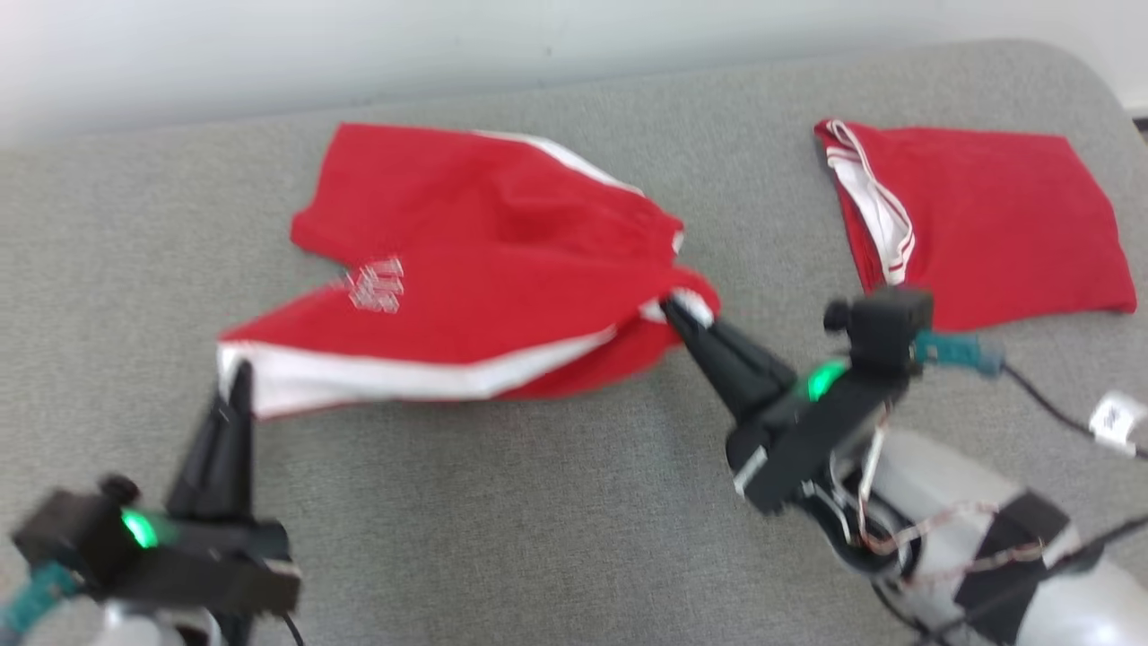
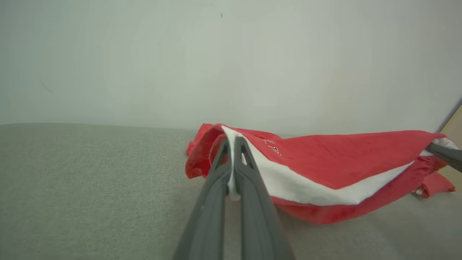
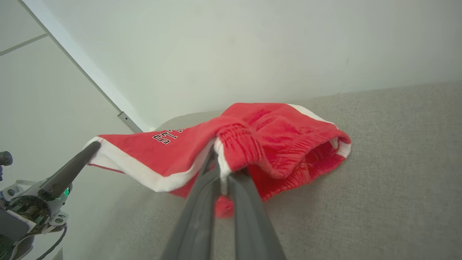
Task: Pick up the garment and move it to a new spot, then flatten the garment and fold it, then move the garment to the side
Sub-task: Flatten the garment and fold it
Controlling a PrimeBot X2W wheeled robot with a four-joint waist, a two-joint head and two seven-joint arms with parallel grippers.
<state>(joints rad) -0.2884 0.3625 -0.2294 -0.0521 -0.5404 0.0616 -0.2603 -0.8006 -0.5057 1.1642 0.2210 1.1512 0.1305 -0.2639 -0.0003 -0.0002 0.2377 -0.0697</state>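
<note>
Garment (image 1: 484, 269): red shorts with white trim, slung between your two grippers above the grey cushion (image 1: 538, 520).

- Nearest, 7 o'clock in the head view: left gripper (image 1: 237, 377), clenched on the white hem corner. In the left wrist view the white edge is pinched between the fingers.
- About 3 o'clock, a little further out: right gripper (image 1: 674, 309), clenched on the bunched elastic waistband end. Red cloth spills around its fingertips in the right wrist view.
- Between them, the near white-trimmed edge runs lifted but sagging. The far part of the shorts lies rumpled on the cushion towards 11 o'clock.
- Further off, 2 o'clock: a second red garment (image 1: 987, 215), already folded and well apart from yours.
- Beyond, at 12: a pale wall (image 1: 269, 54).

My read is that you are in the flatten stage, with the fold not yet begun.

To do this step well:
- Draw your grippers apart evenly until the near edge goes taut.
- Drag towards 6 o'clock so the far half slides out smooth rather than doubling under.
- Lower both ends together.
- The waistband clump at the right gripper is the likely trouble, since it may set down as a wad. Spread it before you release.
- Stay clear of the 2 o'clock pile.
</note>
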